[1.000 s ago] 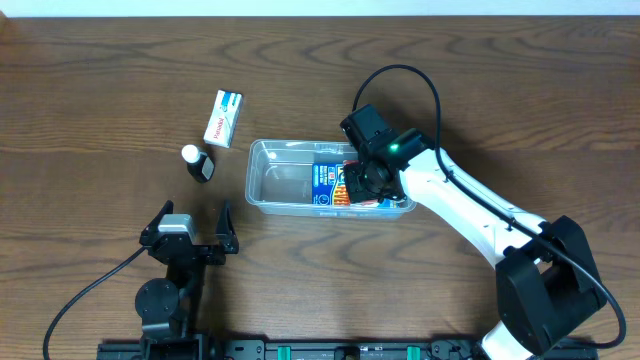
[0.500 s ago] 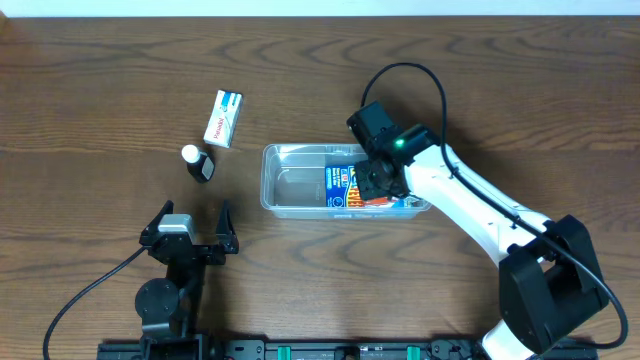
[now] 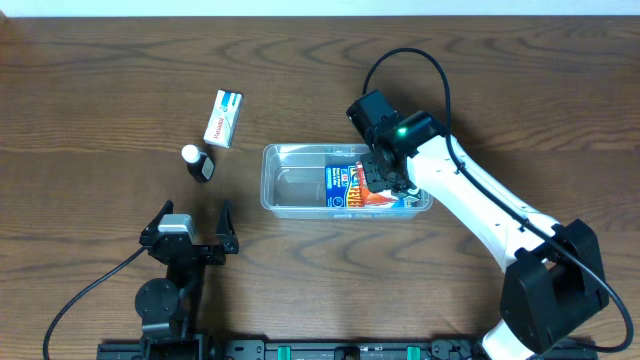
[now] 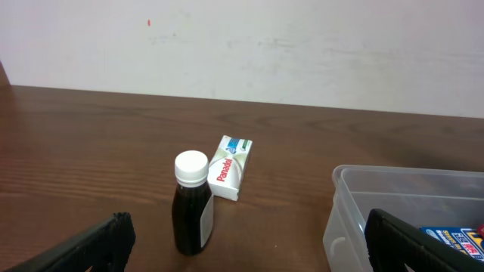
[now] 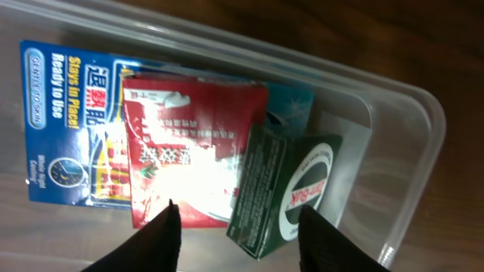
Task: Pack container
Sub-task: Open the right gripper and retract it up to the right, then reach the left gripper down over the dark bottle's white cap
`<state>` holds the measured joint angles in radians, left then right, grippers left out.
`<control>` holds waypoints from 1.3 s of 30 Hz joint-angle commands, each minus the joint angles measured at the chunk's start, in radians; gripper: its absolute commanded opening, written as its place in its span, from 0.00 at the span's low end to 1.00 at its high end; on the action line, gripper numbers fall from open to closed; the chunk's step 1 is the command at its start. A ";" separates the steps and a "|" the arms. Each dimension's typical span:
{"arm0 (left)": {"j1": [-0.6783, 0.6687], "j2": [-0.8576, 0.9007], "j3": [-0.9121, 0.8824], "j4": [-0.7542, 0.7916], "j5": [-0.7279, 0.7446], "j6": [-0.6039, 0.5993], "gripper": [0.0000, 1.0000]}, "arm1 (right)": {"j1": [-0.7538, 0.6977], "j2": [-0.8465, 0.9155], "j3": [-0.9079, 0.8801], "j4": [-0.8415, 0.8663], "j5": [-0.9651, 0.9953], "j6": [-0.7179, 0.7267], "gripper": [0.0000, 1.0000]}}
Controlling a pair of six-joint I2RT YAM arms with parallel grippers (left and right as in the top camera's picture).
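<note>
Plastic container (image 3: 295, 190), one only, clear and shallow, lies a little right of the middle of the wooden table (image 3: 100, 80), its long side running across. Three things lie in its right half: one flat blue packet (image 5: 60, 128) at the bottom, one red packet (image 5: 189, 143) on top of it, and one dark green box (image 5: 291, 189) resting partly on the red packet towards the end wall. The left half of the container shows only its bare floor.

From overhead, the right gripper (image 3: 385, 180) hangs over that filled half, and its arm covers the container's right end. In the right wrist view, the right gripper (image 5: 240, 234) has its jaws partly apart, one finger over the red packet, the other beside the green box. The box sits tilted in the container, with a gap to the first finger, so nothing appears to be gripped.

Two things lie outside, off the container's left end: one small dark bottle (image 3: 198, 162) with a white cap, standing upright near the container, and one white medicine box (image 3: 224, 118) lying flat just behind the bottle. They are close together, but do not touch.

The left gripper (image 3: 195, 215) sits raised at the near edge of the table, well apart from the bottle, its jaws spread fully wide and empty. In its own camera, the bottle (image 4: 191, 204) stands between the fingers' line of sight and the white medicine box (image 4: 231, 168).
</note>
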<state>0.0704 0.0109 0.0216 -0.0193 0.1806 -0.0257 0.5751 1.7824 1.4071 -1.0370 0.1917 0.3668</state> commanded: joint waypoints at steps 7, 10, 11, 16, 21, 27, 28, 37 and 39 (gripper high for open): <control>0.005 -0.006 -0.018 -0.033 0.018 -0.001 0.98 | -0.108 -0.232 0.048 -0.072 0.024 0.030 0.64; 0.005 -0.006 -0.018 -0.033 0.018 -0.001 0.98 | -0.220 -0.311 0.048 -0.079 0.000 0.029 0.75; 0.005 -0.006 -0.018 -0.033 0.018 -0.001 0.98 | -0.256 -0.328 0.048 -0.081 -0.005 0.029 0.79; 0.005 -0.006 -0.018 -0.033 0.018 -0.001 0.98 | -0.431 -0.357 0.048 -0.105 -0.025 0.029 0.99; 0.005 -0.006 -0.018 -0.026 0.018 -0.001 0.98 | -0.531 -0.352 0.039 -0.119 -0.048 0.029 0.99; 0.005 -0.006 -0.018 -0.032 0.018 -0.001 0.98 | -0.557 -0.352 0.037 -0.119 -0.050 0.029 0.99; 0.005 -0.006 -0.018 -0.032 0.018 -0.001 0.98 | -0.557 -0.351 0.037 -0.119 -0.050 0.029 0.99; 0.005 0.005 0.018 -0.075 0.087 -0.016 0.98 | -0.557 -0.351 0.037 -0.119 -0.050 0.029 0.99; 0.005 0.024 0.078 -0.150 0.099 -0.035 0.98 | -0.557 -0.351 0.037 -0.119 -0.050 0.029 0.99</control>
<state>0.0704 0.0162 0.0559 -0.0963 0.2146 -0.0326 0.0242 1.4258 1.4498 -1.1553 0.1463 0.3927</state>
